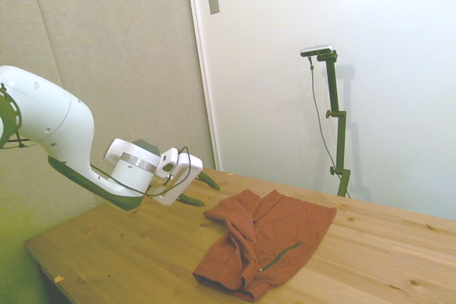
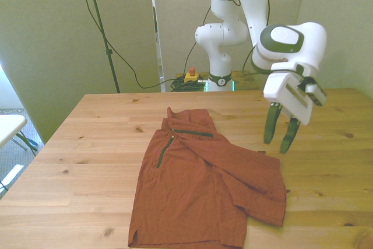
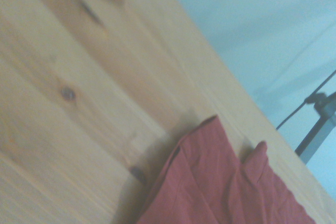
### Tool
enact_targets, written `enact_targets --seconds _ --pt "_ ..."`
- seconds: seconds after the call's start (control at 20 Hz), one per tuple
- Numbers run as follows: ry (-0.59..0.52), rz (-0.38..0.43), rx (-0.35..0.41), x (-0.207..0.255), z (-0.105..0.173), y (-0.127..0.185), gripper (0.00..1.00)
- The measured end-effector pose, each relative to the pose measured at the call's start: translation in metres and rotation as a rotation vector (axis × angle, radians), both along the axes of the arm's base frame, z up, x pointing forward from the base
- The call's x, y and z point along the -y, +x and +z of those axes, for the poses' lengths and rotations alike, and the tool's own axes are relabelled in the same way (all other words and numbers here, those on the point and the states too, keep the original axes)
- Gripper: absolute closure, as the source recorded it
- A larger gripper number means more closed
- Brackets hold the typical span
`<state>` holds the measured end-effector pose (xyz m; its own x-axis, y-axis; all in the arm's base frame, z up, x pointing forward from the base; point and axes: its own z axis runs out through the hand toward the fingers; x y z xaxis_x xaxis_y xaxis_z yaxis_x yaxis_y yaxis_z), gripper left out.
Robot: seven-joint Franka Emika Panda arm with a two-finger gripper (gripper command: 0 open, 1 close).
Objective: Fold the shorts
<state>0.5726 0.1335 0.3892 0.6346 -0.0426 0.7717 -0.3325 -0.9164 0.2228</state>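
Rust-orange cloth, side view: the shorts (image 1: 267,240) lie crumpled on the wooden table (image 1: 121,254), one part folded over another, with a thin dark green stripe (image 1: 279,255) slanting across the near part.
Arm, side view: the white arm reaches in from the left and is tilted, so the gripper (image 1: 198,189) points sideways toward the shorts.
Gripper, side view: its two dark fingers are spread apart, hold nothing, and hang above the table just beside the edge of the shorts nearest the arm, apart from the cloth.
Shorts, front view: the shorts (image 2: 204,190) lie mostly flat in the middle of the table (image 2: 76,161), reaching to its near edge; a flap (image 2: 245,176) on the front view's right is folded over the rest.
Trim, front view: two dark green lines show near the far end of the shorts, one running across (image 2: 192,133) and one running toward the camera (image 2: 163,151).
Gripper, front view: the gripper (image 2: 281,133) hangs at the front view's right of the shorts, fingers pointing down and spread, empty, clear of cloth and table.
Background, front view: a yellow box with a red button (image 2: 190,76) sits behind the table near the robot's base.
Wrist view: blurred knotty wood (image 3: 79,103) fills most of the picture, with a wrinkled corner of the shorts (image 3: 220,182) lying on it.
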Motion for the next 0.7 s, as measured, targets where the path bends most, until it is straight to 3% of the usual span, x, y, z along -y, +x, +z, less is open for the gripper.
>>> enact_targets --seconds 0.1,0.25,0.7 --pt "-0.007 0.011 0.003 -0.011 0.003 -0.005 0.00" --pt "-0.014 0.017 -0.035 -0.014 -0.017 -0.012 0.00" --pt "-0.028 -0.045 -0.098 0.021 -0.055 -0.001 0.00"
